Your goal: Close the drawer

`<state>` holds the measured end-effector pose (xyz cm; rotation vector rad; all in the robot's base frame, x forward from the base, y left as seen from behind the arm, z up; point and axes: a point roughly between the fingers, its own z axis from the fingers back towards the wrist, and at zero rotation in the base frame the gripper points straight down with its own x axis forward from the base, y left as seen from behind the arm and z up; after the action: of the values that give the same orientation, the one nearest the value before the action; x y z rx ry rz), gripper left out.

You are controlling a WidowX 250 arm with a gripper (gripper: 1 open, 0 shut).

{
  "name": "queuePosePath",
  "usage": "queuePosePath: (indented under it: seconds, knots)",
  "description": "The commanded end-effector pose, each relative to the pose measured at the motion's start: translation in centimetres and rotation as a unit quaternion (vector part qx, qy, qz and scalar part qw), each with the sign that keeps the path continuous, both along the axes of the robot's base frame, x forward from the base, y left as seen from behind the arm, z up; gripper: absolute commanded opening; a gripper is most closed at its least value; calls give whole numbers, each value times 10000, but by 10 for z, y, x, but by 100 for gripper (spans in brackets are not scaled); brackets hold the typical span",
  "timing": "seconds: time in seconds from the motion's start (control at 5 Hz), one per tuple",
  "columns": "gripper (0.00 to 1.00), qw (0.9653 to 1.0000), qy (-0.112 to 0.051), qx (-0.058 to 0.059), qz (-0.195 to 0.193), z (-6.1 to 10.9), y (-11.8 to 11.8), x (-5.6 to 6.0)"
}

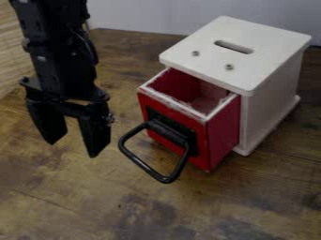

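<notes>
"How is the tool point(75, 147) found?"

"Released: its two black fingers are spread apart and pointed down, with only air held between them. It is hung above the bench point(69, 202), whose brown wooden top is spread out below."

"And where is the drawer point(221, 134)?"

"To the right of the tool, as seen by the camera. It is pulled partly out of the white cabinet point(266, 101), so its pale-rimmed, red inside is exposed."

"What else is placed around, or set in the way?"

"The black loop handle point(142, 163) is stuck out from the red front, between the tool and that front, and its outer bar is seen just beside the tool, a little lower in the view. Farther off, up and to the right of the tool, the cabinet is stood on the bench; its top is cut with a slot point(234, 46) and dotted with two screws point(230, 67). Behind the tool, at the left edge, a pale wooden surface point(13, 67) is partly shown."

"Which way is the drawer pointed?"

"Its front is turned toward the camera and somewhat toward the tool's side. Its sliding axis is slanted, run from the cabinet at upper right down toward the lower left."
</notes>
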<state>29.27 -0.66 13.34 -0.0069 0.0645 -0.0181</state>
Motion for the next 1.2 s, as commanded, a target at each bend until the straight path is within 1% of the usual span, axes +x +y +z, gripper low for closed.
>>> queuePosePath:
  seconds: [0.0,0.2,0.4,0.6,0.8,1.0]
  knots:
    - [100,10000,-3,-14,-50,-5,-8,3]
    - [100,9999,-107,-22,38,-21,-17,10]
    - [100,9996,-215,-24,164,-32,-33,21]
    - [100,9991,-300,-8,289,-52,-43,30]
    - [100,9986,-389,-16,365,-69,-50,39]
    - [100,9981,-457,-65,403,-75,-52,46]
